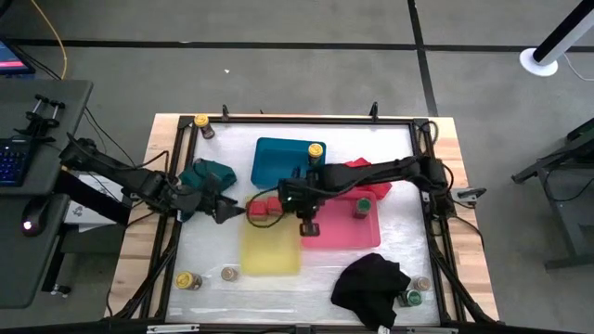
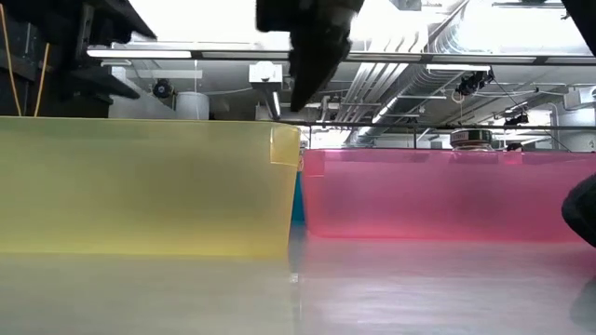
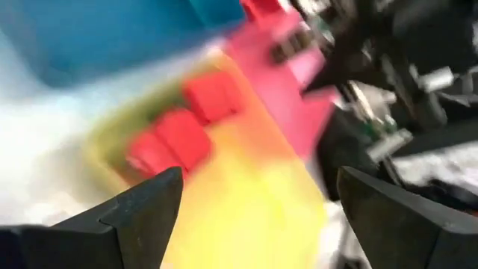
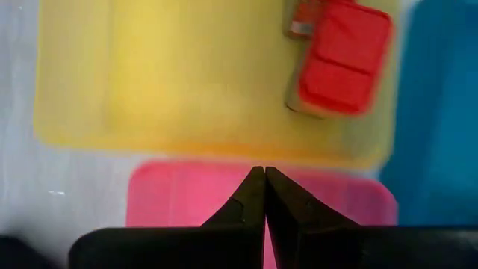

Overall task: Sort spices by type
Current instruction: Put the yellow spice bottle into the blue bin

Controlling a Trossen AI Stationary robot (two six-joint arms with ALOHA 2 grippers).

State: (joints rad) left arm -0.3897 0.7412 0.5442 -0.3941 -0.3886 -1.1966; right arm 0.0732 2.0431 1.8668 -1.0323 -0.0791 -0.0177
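Now both grippers hang empty over the trays, mid-sort.

Your right gripper (image 4: 264,196) has its fingers pressed together above the left edge of the translucent pink tray (image 1: 327,237); your left gripper (image 3: 254,205) stands spread wide at the left of the translucent yellow tray (image 1: 271,252), holding nothing. Two red square-lidded spice jars (image 1: 263,208) sit at the yellow tray's far end, one yellow round-lidded jar (image 1: 316,150) in the blue tray (image 1: 274,160), a green-lidded jar (image 1: 363,206) in the pink. Loose jars wait near the table's corners; pick one arm, come straight down over a lid, and keep clear of the other arm.
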